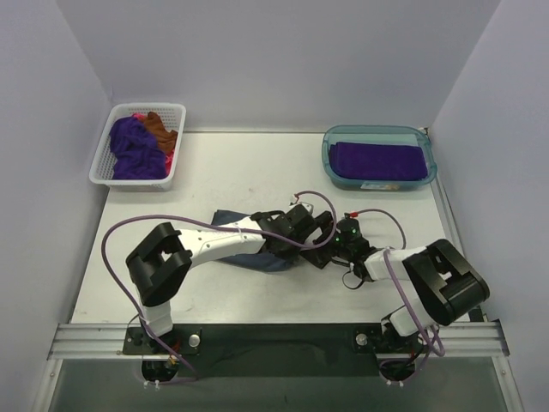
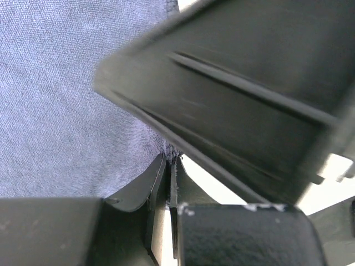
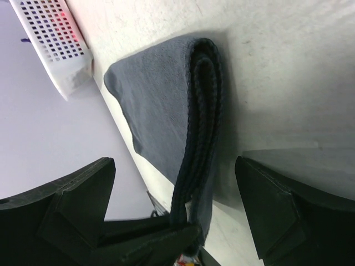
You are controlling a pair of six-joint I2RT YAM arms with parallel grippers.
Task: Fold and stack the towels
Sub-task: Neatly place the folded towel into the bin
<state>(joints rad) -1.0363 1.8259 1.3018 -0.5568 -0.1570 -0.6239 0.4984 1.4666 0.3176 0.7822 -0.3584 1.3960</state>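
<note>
**A:** Big white table [image 1: 232, 172] first: basket [image 1: 101, 176] of loose towels [image 1: 137, 150] at ten o'clock, tub [image 1: 328, 163] at two with one folded purple towel [image 1: 377, 160] inside.

**B:** And dead centre, the slate towel [image 3: 161, 111], doubled over in layers, flat on the table.

**A:** Soft, light, floppy stuff, I'd say. It'll sag unless it's taken at the thick folded edge.

**B:** The left gripper [image 2: 169, 158] is clamped on that towel's edge. The right gripper [image 3: 173, 166] gapes wide, lined up on the fold, holding nothing.

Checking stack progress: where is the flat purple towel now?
In the top view, the flat purple towel lies inside the teal tub at the far right of the table, opposite the white basket.
</note>
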